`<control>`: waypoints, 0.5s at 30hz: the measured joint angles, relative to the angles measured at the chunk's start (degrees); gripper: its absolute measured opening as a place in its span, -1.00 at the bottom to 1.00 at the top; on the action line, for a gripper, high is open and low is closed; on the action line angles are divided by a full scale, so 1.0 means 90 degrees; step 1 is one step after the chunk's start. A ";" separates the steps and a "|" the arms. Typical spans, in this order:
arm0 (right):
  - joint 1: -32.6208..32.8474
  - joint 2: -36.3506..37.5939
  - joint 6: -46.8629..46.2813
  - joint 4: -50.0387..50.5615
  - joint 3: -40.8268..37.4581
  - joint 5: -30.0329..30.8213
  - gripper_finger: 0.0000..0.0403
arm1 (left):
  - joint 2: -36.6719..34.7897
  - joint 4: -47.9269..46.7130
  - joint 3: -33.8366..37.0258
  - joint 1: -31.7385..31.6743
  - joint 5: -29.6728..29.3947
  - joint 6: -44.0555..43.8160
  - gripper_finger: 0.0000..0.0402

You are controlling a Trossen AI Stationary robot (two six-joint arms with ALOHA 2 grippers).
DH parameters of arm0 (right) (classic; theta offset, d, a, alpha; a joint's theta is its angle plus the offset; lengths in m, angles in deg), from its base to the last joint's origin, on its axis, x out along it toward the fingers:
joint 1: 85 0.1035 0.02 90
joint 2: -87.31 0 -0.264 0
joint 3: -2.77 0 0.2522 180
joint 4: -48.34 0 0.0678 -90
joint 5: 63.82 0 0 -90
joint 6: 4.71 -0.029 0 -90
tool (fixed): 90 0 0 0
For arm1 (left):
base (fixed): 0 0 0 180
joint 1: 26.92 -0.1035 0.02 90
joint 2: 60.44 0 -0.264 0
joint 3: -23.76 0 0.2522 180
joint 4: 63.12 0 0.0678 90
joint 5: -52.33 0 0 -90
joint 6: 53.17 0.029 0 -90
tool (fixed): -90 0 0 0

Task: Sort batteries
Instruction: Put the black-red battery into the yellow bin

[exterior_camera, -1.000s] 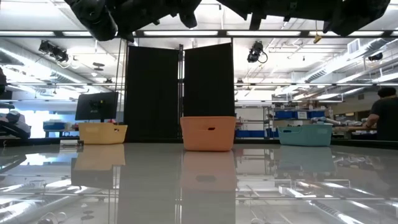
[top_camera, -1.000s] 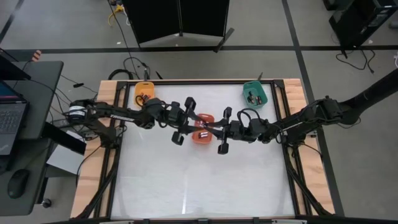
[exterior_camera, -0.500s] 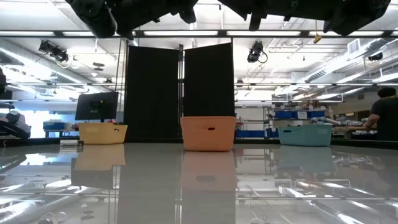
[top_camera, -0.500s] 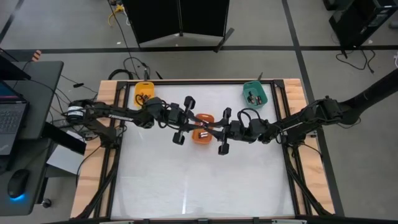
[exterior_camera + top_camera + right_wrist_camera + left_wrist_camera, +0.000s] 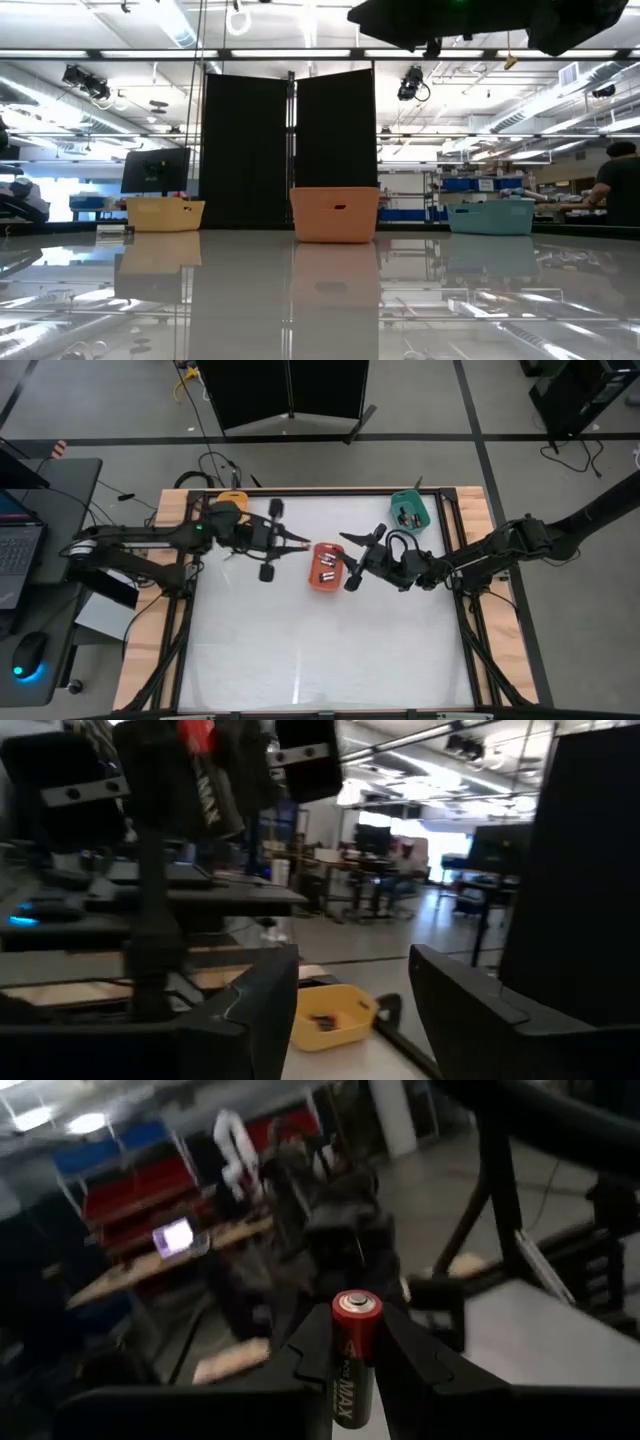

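My left gripper [image 5: 300, 545] hovers left of the red-orange tray [image 5: 325, 567], shut on a battery [image 5: 355, 1355] that is black with a red band and a silvery cap. The tray's rim [image 5: 313, 550] shows around a few more batteries [image 5: 327, 568]. My right gripper [image 5: 347, 560] stands open just right of that tray with nothing between its fingers [image 5: 270, 995]. It faces the left gripper, which shows with the battery [image 5: 205, 765] in the right wrist view. An orange tray [image 5: 232, 503] sits at the far left and a teal tray [image 5: 410, 510] at the far right. My left gripper pinches the battery's black body [image 5: 352, 1380] between its two fingers [image 5: 312, 1348]. The battery stands roughly upright across the fingers, and its red-banded, capped end [image 5: 356, 1305] points up. The fingers point level toward the table's right. The battery is lifted clear of the table.
In the low view the orange tray [image 5: 165, 213], the red-orange tray [image 5: 335, 213] and the teal tray [image 5: 490, 215] stand in a row at the table's far side. The near half of the white table [image 5: 320, 660] is bare. A desk with a laptop [image 5: 20, 555] stands beyond the left edge.
The two grippers met over the red-orange tray. My left gripper has since drawn back toward the table's left and risen, turning level, with the battery between its fingers. My right gripper stayed in place, turned a little, and its fingers have opened.
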 joint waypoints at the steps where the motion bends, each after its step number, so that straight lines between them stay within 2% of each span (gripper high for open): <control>1: 0.0000 0.0006 0.0053 0.0029 0.0001 0.0023 0.02 | -0.0160 -0.0345 -0.0004 0.0001 -0.0114 0.0029 -0.74; 4: 0.0007 0.0044 0.0076 0.0210 0.0000 0.0167 0.02 | -0.0608 -0.1185 -0.0036 0.0002 -0.0601 0.0041 -0.74; 8: 0.0006 0.0092 -0.0187 0.0818 0.0000 0.0264 -0.08 | -0.1115 -0.2526 -0.0036 -0.0113 -0.1748 -0.0308 -0.74; 12: -0.0061 0.0120 -0.0603 0.1475 0.0000 0.0278 -0.35 | -0.1294 -0.4104 -0.0035 -0.0630 -0.2902 -0.1003 -0.74; 15: -0.0141 0.0120 -0.0781 0.1755 -0.0002 0.0278 -0.64 | -0.1232 -0.5014 -0.0029 -0.1340 -0.3129 -0.1483 -0.74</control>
